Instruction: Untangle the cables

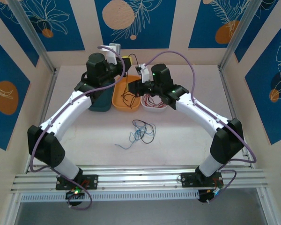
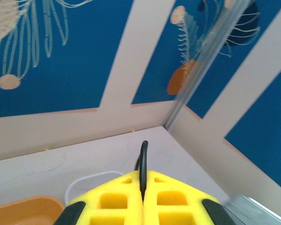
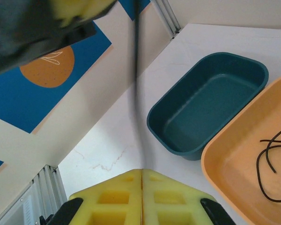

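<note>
My left gripper is shut on a thin black cable, which arches up out of its yellow fingers. In the top view it hangs high over the back of the orange tray. My right gripper is shut too. A blurred dark strand runs from its jaws up toward the left gripper. The black cable's loose end lies coiled in the orange tray. A tangle of blue and black cables lies on the table's middle. A red cable sits in the white tray.
A dark teal bin stands left of the orange tray and looks bare inside. Both grippers crowd the back centre of the table. An aluminium rail runs along the near edge, and posts stand at the back corners.
</note>
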Robot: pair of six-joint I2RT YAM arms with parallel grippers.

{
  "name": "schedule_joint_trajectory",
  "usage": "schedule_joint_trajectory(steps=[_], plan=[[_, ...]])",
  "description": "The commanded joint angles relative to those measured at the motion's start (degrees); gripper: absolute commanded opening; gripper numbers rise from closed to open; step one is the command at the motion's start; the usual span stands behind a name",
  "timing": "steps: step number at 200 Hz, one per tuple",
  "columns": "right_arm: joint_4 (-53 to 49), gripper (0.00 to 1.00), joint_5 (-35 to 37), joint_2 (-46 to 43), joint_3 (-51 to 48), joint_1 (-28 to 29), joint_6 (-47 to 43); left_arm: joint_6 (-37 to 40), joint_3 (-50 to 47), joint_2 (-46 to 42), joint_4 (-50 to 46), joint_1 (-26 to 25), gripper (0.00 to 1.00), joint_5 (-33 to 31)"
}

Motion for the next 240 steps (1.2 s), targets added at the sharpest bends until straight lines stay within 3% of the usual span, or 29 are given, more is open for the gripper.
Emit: schedule_joint_trajectory(steps=[1,17,64,155,232,240], plan=[[0.3,0.00,3.6,2.7,2.4,1.1,2.1,-2.7,-1.5,2.0,3.0,-0.2,0.00,-6.1],[-1.0,0.00,9.8,4.8,3.7,0.1,3.6,-4.2,-3.8,2.0,5.0,-0.2,0.00,-9.3],[-1.2,0.00,8.0,12.4,6.2,-3.7,9.5,-6.0,-8.3,3.2,6.0,0.7,0.00,-16.7],[-6.3,0.00,14.0,29.2,19.2,-4.7,15.6,-7.6,-12.6,14.4,14.4,2.2,0.00,-17.6],[-12.6,0.00,16.0,34.5,24.8,-4.4,13.3,-9.3,-13.3,21.3,15.5,4.0,0.00,-16.0],[-13.3,0.03,16.1,34.4,25.1,-4.4,13.0,-9.3,-13.4,21.6,15.5,4.4,0.00,-15.6]])
